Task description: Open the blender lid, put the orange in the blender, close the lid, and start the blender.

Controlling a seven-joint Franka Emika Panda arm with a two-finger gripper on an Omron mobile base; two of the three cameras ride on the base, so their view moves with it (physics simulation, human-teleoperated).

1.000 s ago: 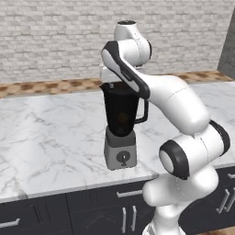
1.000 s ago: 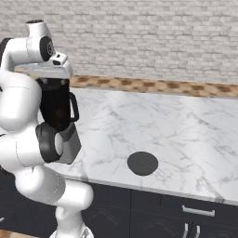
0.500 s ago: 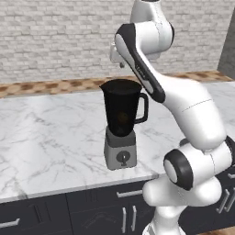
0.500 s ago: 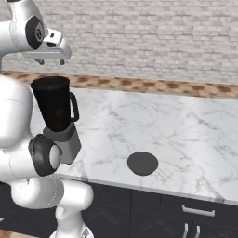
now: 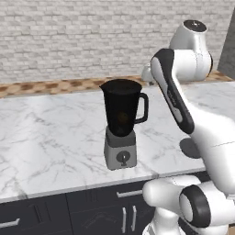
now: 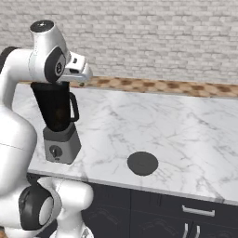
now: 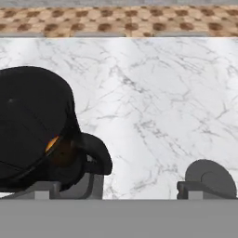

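the arm has risen and swung away from the blender (image 5: 121,124) over the last second: a second ago the hand hung right over the jar mouth, and now the gripper (image 6: 82,76) sits higher and off toward the jar's 2 o'clock in the right base view. the jar stands open, and the orange (image 7: 56,148) glows inside it low down, so the drop looks done and the arm seems to be heading for the lid (image 6: 142,163). the lid lies flat on the counter (image 6: 186,135), well apart from the blender, at about 4 o'clock from the base in the right base view. closing and starting are not yet done. the pincer stands wide open; the fingers are too small in the base views but show wide apart at the bottom edge of the hand view, and nothing shows between them. the hand view looks down into the jar at 8 o'clock and catches the lid at 4 o'clock, showing the fruit plainly, while the left base view gives only a faint warm tint in the jar. the left base view shows the dial (image 5: 123,157) square on.
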